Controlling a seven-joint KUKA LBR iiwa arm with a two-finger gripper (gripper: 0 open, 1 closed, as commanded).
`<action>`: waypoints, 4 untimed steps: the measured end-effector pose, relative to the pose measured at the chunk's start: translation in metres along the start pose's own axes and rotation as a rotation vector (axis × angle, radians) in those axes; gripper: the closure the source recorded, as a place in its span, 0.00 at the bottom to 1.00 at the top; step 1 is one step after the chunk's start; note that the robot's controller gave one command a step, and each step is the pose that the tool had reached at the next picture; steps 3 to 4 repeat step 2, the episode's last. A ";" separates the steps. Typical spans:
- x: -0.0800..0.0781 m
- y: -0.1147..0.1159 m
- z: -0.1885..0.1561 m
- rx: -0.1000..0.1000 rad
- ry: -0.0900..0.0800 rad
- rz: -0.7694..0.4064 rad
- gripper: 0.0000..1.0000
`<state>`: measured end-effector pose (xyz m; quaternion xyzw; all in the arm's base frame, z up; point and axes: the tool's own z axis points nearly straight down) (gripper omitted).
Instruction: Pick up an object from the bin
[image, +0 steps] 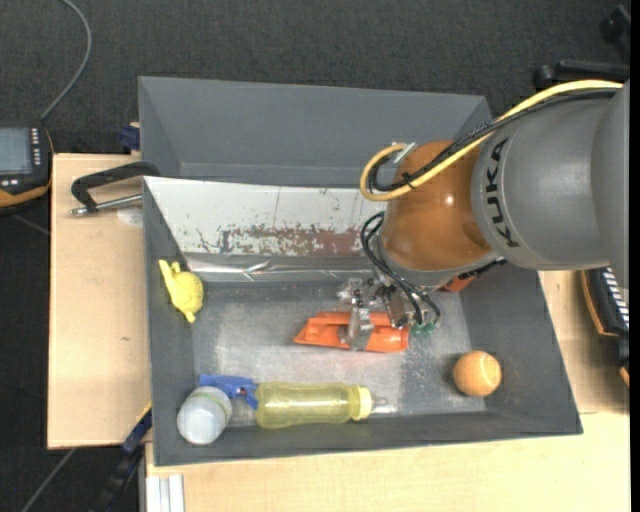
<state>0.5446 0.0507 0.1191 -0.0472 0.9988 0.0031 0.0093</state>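
Flat orange piece (322, 332) sits right under the jaws, honestly can't tell if they're open or clamped.

Dark grey carpet floor (300, 40), evenly lit

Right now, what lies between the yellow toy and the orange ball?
In the camera view, a flat orange piece lies between them, mid-bin, with the gripper over its right end.
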 end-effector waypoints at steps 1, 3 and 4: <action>0.001 0.000 -0.012 0.000 0.007 0.000 1.00; 0.000 0.000 -0.029 -0.001 0.000 0.000 1.00; 0.000 0.000 -0.029 -0.001 0.000 0.000 1.00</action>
